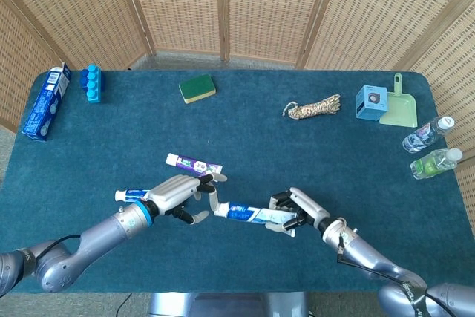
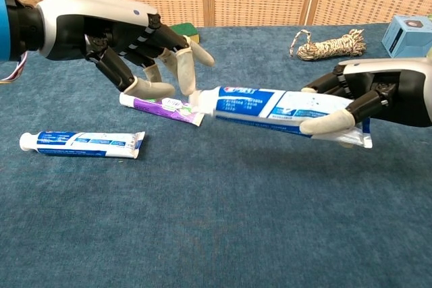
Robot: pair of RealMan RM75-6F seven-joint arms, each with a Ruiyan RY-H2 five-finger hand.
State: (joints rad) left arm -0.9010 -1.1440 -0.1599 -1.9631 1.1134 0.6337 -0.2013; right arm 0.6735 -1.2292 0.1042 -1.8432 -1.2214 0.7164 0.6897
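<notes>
A blue-and-white toothpaste tube [image 1: 249,214] [image 2: 270,106] hangs nearly level above the cloth, and my right hand [image 1: 300,211] [image 2: 378,96] grips it at its flat tail end. Its cap end points at my left hand [image 1: 178,192] [image 2: 121,38], which holds nothing. The left fingers are spread and one fingertip hangs right beside the cap. Behind the cap a purple-labelled tube [image 1: 194,162] [image 2: 162,106] lies on the cloth. A second blue tube [image 1: 132,195] [image 2: 81,143] lies under my left wrist in the head view.
Along the far edge are a toothpaste box [image 1: 46,102], a blue toy block [image 1: 91,82], a green sponge [image 1: 197,88], a rope coil [image 1: 312,108], a blue box [image 1: 370,102] and a green dustpan [image 1: 399,109]. Two plastic bottles [image 1: 430,150] lie at the right edge.
</notes>
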